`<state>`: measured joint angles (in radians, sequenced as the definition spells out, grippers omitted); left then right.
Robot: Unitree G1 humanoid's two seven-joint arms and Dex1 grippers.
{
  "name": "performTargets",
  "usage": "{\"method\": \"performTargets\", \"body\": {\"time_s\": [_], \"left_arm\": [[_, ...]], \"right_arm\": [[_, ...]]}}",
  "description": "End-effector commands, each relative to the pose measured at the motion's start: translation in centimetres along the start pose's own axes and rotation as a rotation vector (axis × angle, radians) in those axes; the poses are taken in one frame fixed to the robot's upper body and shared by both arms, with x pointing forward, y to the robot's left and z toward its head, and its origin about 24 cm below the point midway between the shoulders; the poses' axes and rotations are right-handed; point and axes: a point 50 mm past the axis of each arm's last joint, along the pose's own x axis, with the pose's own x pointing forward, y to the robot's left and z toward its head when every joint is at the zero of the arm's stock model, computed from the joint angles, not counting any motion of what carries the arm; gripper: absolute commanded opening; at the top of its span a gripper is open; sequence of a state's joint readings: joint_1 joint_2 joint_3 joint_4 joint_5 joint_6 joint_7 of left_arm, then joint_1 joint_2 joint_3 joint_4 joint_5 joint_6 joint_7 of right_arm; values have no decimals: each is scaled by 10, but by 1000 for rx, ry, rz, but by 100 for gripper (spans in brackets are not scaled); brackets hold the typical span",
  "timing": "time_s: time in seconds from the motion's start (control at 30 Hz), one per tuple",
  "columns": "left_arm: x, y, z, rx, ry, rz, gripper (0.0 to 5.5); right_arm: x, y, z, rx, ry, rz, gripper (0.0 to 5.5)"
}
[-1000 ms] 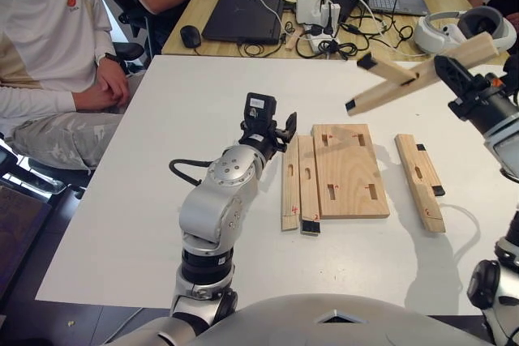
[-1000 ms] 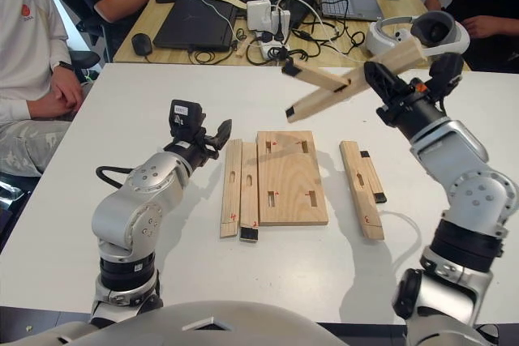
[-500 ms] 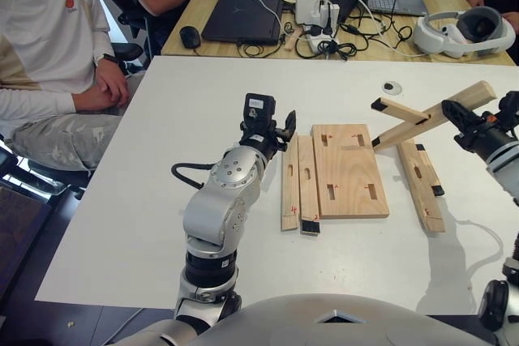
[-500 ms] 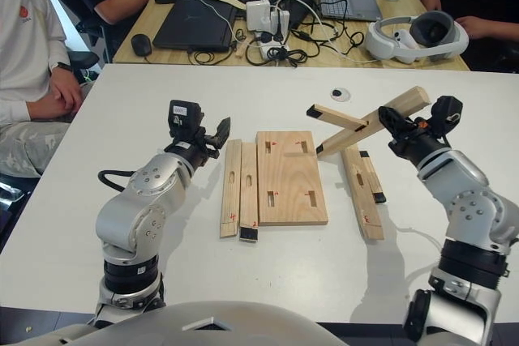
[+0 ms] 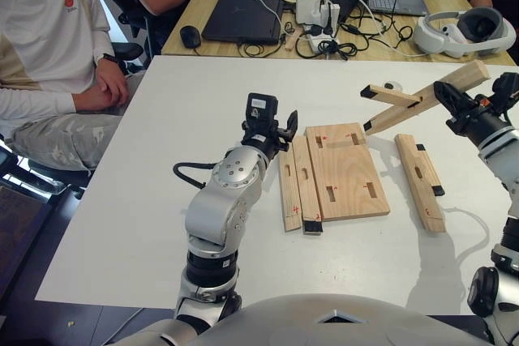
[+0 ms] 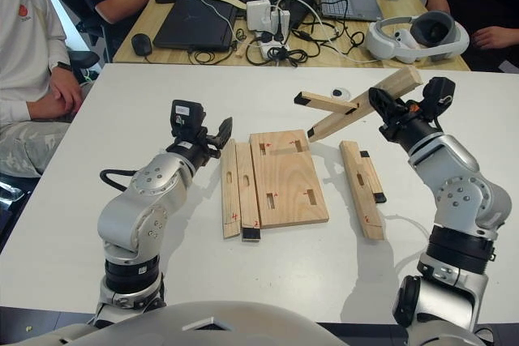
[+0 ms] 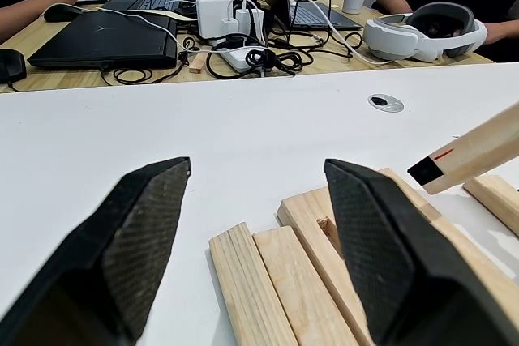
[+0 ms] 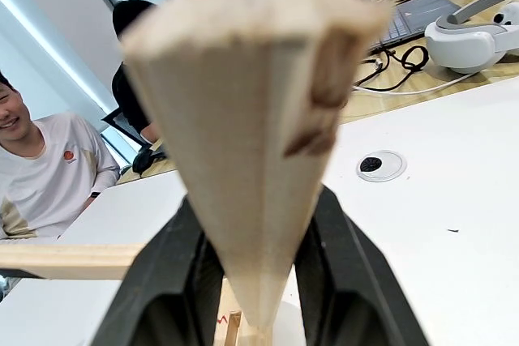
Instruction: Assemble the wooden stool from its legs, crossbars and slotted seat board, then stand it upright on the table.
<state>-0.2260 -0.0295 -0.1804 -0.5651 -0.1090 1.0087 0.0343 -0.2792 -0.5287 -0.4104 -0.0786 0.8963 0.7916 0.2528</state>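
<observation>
Laptop (image 5: 243,15), cable tangle (image 5: 340,38) and headset (image 5: 464,30) beyond the white table (image 5: 162,160)

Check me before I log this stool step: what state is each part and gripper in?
left gripper: open
right gripper: shut on the leg-crossbar piece
leg-crossbar piece: held, tilted
seat board: lying flat, slots empty
left slats: lying flat, side by side
right slats: lying flat, side by side

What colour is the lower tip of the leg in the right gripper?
Black tip on the pale leg; left wrist view shows it best.
</observation>
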Motion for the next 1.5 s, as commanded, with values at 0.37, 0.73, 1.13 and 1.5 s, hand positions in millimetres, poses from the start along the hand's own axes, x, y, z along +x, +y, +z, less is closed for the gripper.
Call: {"method": "performTargets", "body": {"time_s": [0.37,0.73,1.13,1.5], "left_arm": [[5,-5,1,-17,-19,27,306],[4,-6,0,-22,-21,34,306],[5,-2,4,-23,-20,43,306],[5,3,6,-32,-33,87,306]], "right_arm": [[-1,17,-10,-23,109,86,101],[-10,18,0,-25,110,81,101],[13,30,-14,85,93,74,101],[22,32,-8,-142,190,104,100]]}}
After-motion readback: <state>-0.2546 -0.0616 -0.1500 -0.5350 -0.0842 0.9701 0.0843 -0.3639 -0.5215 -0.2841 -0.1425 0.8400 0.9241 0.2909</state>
